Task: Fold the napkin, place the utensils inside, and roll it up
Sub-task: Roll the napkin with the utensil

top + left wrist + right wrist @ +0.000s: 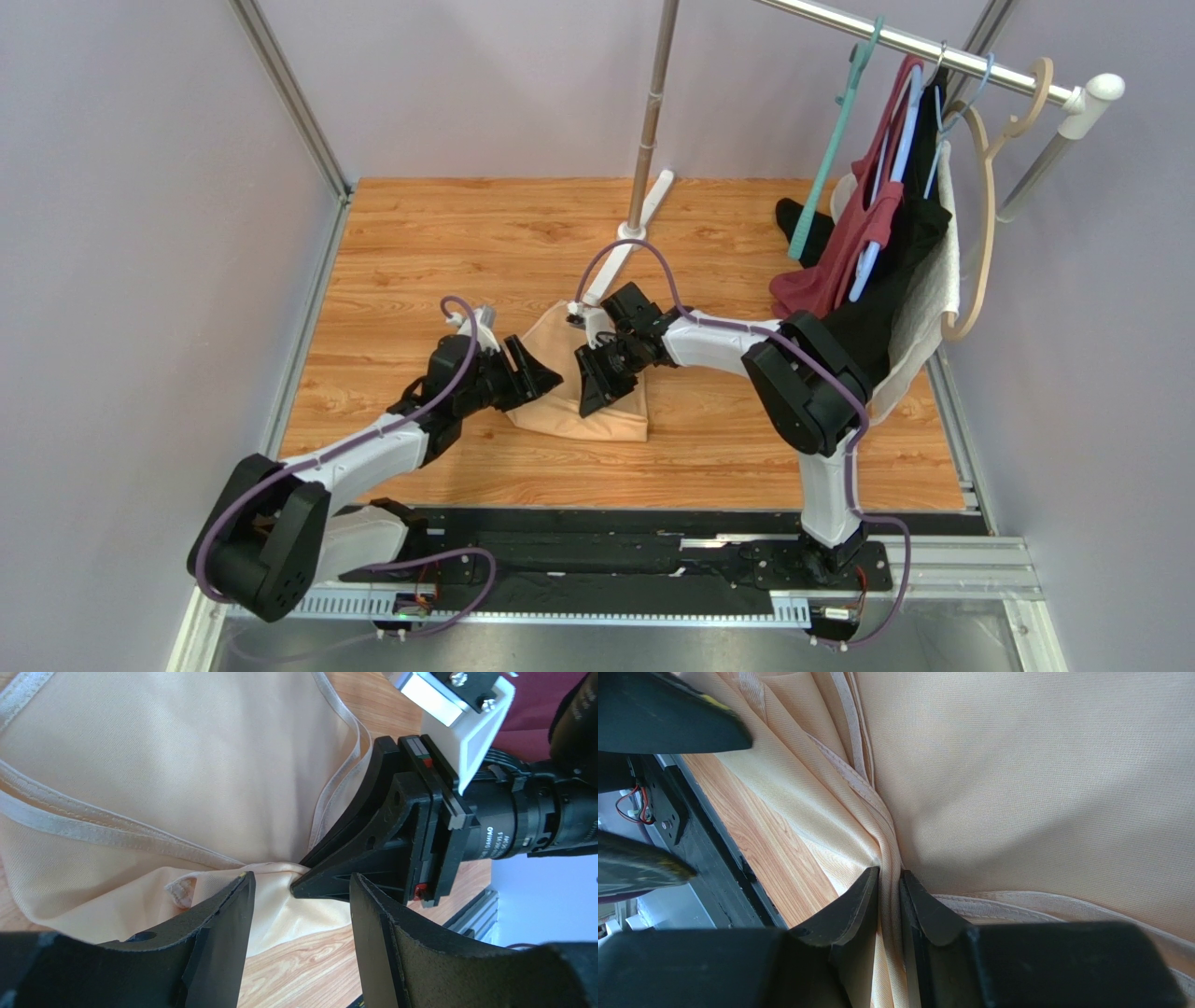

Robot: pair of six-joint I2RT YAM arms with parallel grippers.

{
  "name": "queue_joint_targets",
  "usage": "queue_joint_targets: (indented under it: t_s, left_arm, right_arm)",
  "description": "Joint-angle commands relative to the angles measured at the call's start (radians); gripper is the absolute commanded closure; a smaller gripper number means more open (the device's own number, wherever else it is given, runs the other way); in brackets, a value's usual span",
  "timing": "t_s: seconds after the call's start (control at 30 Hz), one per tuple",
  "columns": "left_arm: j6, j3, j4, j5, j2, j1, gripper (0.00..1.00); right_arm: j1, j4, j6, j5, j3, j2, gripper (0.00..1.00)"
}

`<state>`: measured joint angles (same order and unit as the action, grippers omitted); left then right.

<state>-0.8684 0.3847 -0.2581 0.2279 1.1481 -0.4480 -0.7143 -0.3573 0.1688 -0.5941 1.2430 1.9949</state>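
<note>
The peach-tan napkin (622, 416) lies bunched on the wooden table between the two arms, its hemmed edges (105, 829) folded over one another. My right gripper (591, 394) is shut on a gathered fold of the napkin (1046, 777), its jaws (890, 879) pressed on the cloth from both sides. My left gripper (550, 378) stands open just beside it, low over the napkin's near corner (281, 903). Between its fingers (228, 913) there is only cloth and bare wood, with nothing pinched. The right gripper's fingertips (316, 871) sit right in front of it. The utensils are out of view.
A metal pole with a long white foot (638, 210) stands behind the napkin. At the back right, a rail holds hangers with dark red, black and white garments (898, 252). The black base rail (631, 560) runs along the near table edge.
</note>
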Motion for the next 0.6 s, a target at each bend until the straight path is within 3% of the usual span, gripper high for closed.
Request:
queue_joint_targets:
  t_s: [0.0,0.33,0.47,0.57]
  left_arm:
    - [-0.021,0.019,-0.113,0.008,0.051,-0.011,0.39]
    - [0.019,-0.024,-0.098,-0.048,0.081,-0.014,0.39]
    - [0.014,-0.073,-0.072,-0.082,0.052,-0.014,0.40]
    - [0.014,-0.109,-0.050,-0.108,0.027,-0.014,0.41]
  right_arm:
    - [-0.007,-0.037,-0.009,0.057,0.004,0.053,0.76]
    - [-0.008,-0.040,-0.012,0.044,0.015,0.048,0.73]
    - [-0.007,-0.042,-0.008,0.019,0.021,0.013,0.48]
    - [-0.008,-0.042,-0.006,0.020,0.027,-0.036,0.38]
